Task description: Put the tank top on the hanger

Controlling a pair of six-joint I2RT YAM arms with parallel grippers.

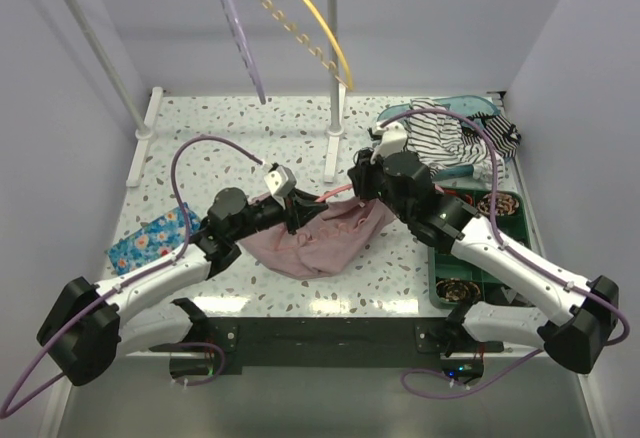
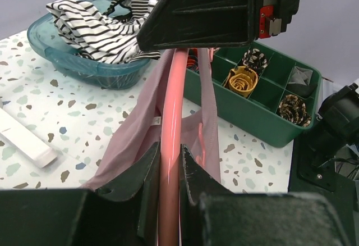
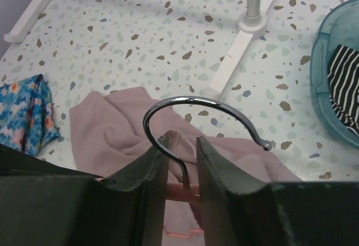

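Note:
The coral-pink hanger [image 2: 171,105] runs between both grippers above the table. My left gripper [image 2: 168,151] is shut on its plastic bar. The dusty-pink tank top [image 1: 320,240] hangs from the hanger, and one strap [image 2: 208,105] hangs over the bar in the left wrist view. My right gripper [image 3: 182,142] straddles the stem of the hanger's metal hook [image 3: 202,101]. Its jaws stand apart, with a gap showing on each side of the stem. In the top view the left gripper [image 1: 290,203] and the right gripper [image 1: 362,184] face each other over the tank top.
A teal basin [image 1: 470,102] with a striped garment sits at the back right. A green compartment tray [image 2: 252,117] lies along the right edge. The blue floral cloth [image 1: 150,240] is at the left. A lilac hanger [image 1: 238,33] and a yellow hanger [image 1: 300,18] hang on the rack behind.

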